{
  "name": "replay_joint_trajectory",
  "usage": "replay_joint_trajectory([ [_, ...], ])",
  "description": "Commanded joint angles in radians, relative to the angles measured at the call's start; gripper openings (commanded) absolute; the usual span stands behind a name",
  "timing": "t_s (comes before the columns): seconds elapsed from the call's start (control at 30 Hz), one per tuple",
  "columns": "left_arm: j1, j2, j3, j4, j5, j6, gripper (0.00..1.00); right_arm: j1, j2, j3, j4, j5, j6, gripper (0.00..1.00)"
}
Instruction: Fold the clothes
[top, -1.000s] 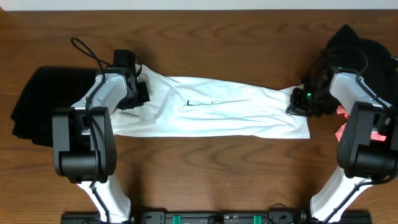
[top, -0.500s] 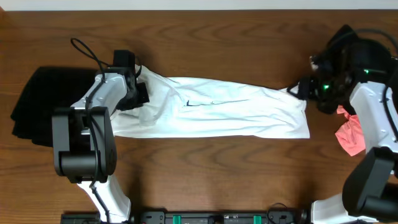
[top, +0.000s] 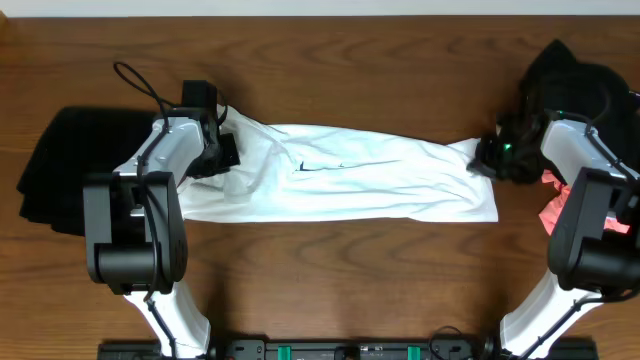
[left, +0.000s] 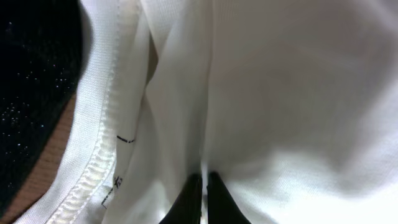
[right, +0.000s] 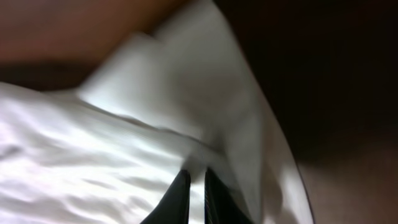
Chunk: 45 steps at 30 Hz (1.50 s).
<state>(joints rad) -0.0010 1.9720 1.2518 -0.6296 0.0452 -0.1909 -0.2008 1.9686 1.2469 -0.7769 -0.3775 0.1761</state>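
The white T-shirt (top: 350, 180) is stretched as a long band across the middle of the table (top: 330, 280). Its 9 o'clock end is pinched in the pressed-together left gripper (top: 228, 150), and its 3 o'clock end lies free beneath the nearly closed fingers of the right gripper (top: 484, 160). Open wood is left along the band's 12 and 6 o'clock edges, while the ends are hemmed in by a black garment (top: 65, 165) at 9 o'clock, a second black garment (top: 570, 75) at 2 o'clock and a pink garment (top: 555, 210) at 3 o'clock.
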Motion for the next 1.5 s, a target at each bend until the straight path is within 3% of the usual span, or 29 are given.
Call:
replay_joint_trajectory([
  [0.0,0.011,0.066,-0.063,-0.046,-0.026,-0.013,0.06,0.006,0.002,-0.021,-0.051,0.114,0.019,0.08],
  [0.13,0.011,0.066,-0.063,-0.045,-0.026,-0.013,0.06,0.003,0.002,-0.031,-0.083,0.28,0.053,0.06],
  [0.23,0.011,0.066,-0.063,-0.045,-0.026,-0.013,0.06,-0.001,0.0,-0.031,-0.066,0.276,0.049,0.07],
  [0.43,0.011,0.064,-0.059,-0.052,-0.026,-0.013,0.06,-0.006,-0.088,-0.029,-0.048,-0.104,-0.167,0.12],
  [0.53,0.011,0.055,-0.031,-0.078,-0.026,-0.012,0.09,-0.011,-0.169,-0.029,-0.076,-0.184,-0.192,0.16],
  [0.57,0.011,0.051,-0.016,-0.089,-0.026,-0.012,0.11,-0.013,-0.194,-0.029,-0.084,-0.182,-0.192,0.2],
  [0.63,0.011,0.034,0.016,-0.116,-0.026,-0.013,0.15,-0.024,-0.239,-0.029,-0.101,-0.172,-0.191,0.45],
  [0.7,0.011,0.011,0.04,-0.137,-0.025,-0.013,0.21,-0.042,-0.262,-0.029,-0.114,-0.16,-0.188,0.62],
  [0.87,0.01,-0.076,0.057,-0.147,0.035,-0.013,0.4,-0.103,-0.229,-0.033,-0.113,-0.071,-0.143,0.82],
  [0.93,0.01,-0.116,0.057,-0.143,0.072,-0.013,0.5,-0.127,-0.194,-0.033,-0.107,-0.075,-0.148,0.84],
  [1.1,0.01,-0.194,0.057,-0.121,0.193,-0.013,0.62,-0.148,-0.108,-0.033,-0.08,-0.076,-0.159,0.84],
  [1.47,0.008,-0.396,0.057,-0.114,0.395,-0.013,0.63,-0.148,0.044,-0.033,-0.001,-0.128,-0.215,0.82],
])
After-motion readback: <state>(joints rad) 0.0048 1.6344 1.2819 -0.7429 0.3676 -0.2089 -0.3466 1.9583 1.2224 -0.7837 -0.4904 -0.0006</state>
